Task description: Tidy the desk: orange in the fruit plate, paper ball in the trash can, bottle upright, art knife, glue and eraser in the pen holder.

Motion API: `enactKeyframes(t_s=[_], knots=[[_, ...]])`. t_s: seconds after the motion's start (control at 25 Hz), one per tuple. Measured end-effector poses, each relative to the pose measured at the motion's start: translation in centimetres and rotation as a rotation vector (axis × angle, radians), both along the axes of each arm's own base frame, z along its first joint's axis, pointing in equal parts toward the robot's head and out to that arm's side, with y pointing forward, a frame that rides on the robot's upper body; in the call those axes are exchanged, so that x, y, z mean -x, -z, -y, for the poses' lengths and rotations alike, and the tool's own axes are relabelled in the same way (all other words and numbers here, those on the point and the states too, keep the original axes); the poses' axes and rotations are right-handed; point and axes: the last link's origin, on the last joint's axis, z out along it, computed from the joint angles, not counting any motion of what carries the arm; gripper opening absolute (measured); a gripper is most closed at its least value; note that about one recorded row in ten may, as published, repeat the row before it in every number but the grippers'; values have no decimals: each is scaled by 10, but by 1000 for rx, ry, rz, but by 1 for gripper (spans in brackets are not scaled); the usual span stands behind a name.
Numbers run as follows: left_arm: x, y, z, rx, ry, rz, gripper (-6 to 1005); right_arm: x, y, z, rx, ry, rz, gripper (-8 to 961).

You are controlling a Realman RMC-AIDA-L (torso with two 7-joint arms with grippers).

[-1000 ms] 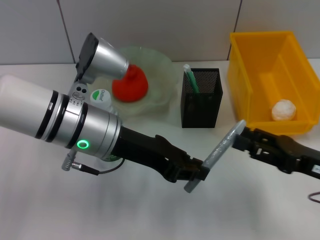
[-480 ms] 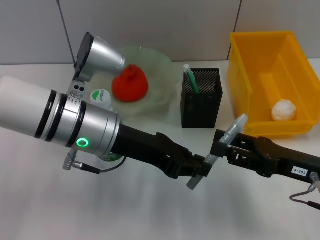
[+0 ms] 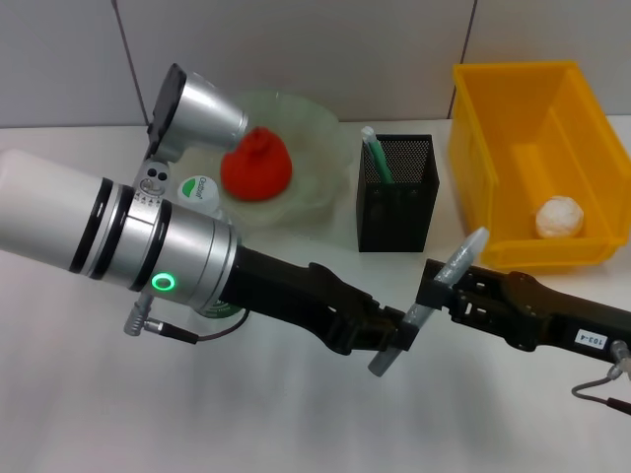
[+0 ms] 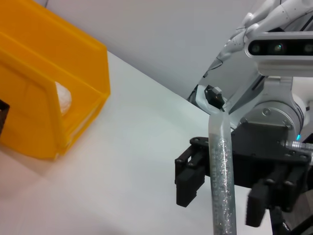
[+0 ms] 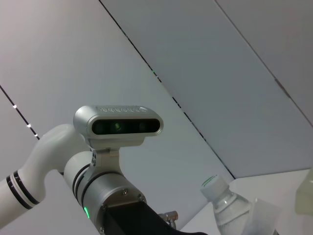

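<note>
The grey glittery glue [image 3: 444,281] hangs tilted above the table in front of the pen holder [image 3: 397,197]. My left gripper [image 3: 392,340] is shut on its lower end. My right gripper [image 3: 430,292] reaches in from the right, and in the left wrist view its fingers [image 4: 189,175] stand on either side of the glue [image 4: 221,181] with gaps, open. The art knife [image 3: 377,158] stands in the pen holder. The orange [image 3: 254,166] lies in the fruit plate [image 3: 320,133]. The bottle [image 3: 197,189] stands upright behind my left arm. The paper ball [image 3: 559,217] lies in the trash can [image 3: 473,148]. The eraser is out of view.
The left forearm [image 3: 118,236] crosses the left half of the table and hides much of it. The trash can stands at the back right, close to the right arm. Bare white tabletop [image 3: 296,424] stretches along the front.
My right gripper has moved left from the glue's upper tip to around its middle. Over the last half second almost nothing has shifted. The left gripper keeps its hold.
</note>
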Motion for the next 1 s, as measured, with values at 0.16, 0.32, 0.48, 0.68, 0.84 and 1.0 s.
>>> enactKeyframes(t_s=[0.16,0.32,0.48,0.68,0.84,1.0], knots=[[0,0,1,4,5,0,178,0,0,-1,5,-1,4,524],[0,-1,0,2,5,3,193,0,0,0,7,-1,5,339],[0,0,1,4,15,3,209,0,0,1,7,-6,4,230],[-1,-1,2,9,28,6,228,0,0,2,5,-9,3,168],[-1,-6,2,6,12,37,244,-1,-1,2,1,-7,1,168],[-2,-8,3,13,2,57,259,-1,-1,2,0,-7,0,167]])
